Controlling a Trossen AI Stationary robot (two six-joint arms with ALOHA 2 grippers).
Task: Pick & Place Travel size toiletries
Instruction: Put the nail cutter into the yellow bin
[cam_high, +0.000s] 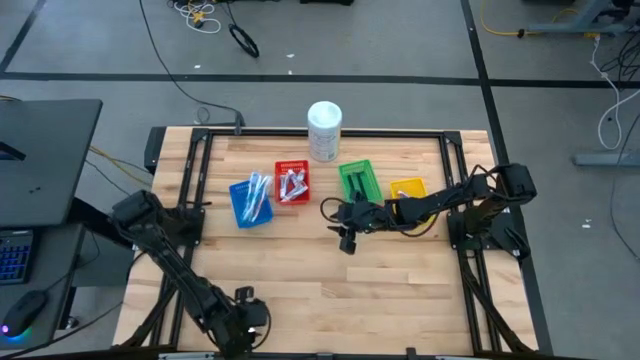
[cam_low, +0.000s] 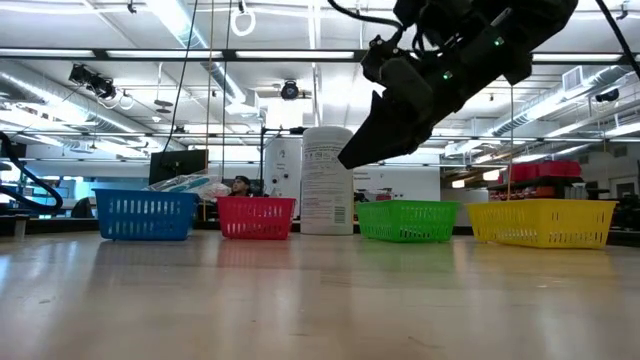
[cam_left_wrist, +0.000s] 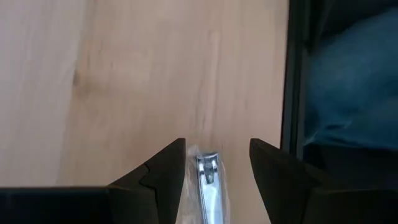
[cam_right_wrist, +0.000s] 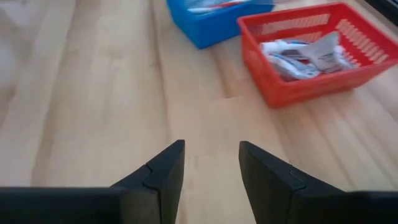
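Wooden desk (cam_left_wrist: 124, 74) is carrying a slim, slippery wrapped clipper (cam_left_wrist: 208, 186) between the open left tool (cam_left_wrist: 216, 180); grasping mid-length looks safest. Right tool (cam_right_wrist: 211, 168) is hovering open, empty.

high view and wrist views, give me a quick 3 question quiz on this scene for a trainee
1. True or false: the right gripper is open and holds nothing.
2. Which basket does the white tub stand nearest? A blue B red C yellow
3. Fill in: between the left gripper's fingers lies a silvery ____ in a clear wrapper.

Key: 1 true. 2 B, the red basket. 3 nail clipper.
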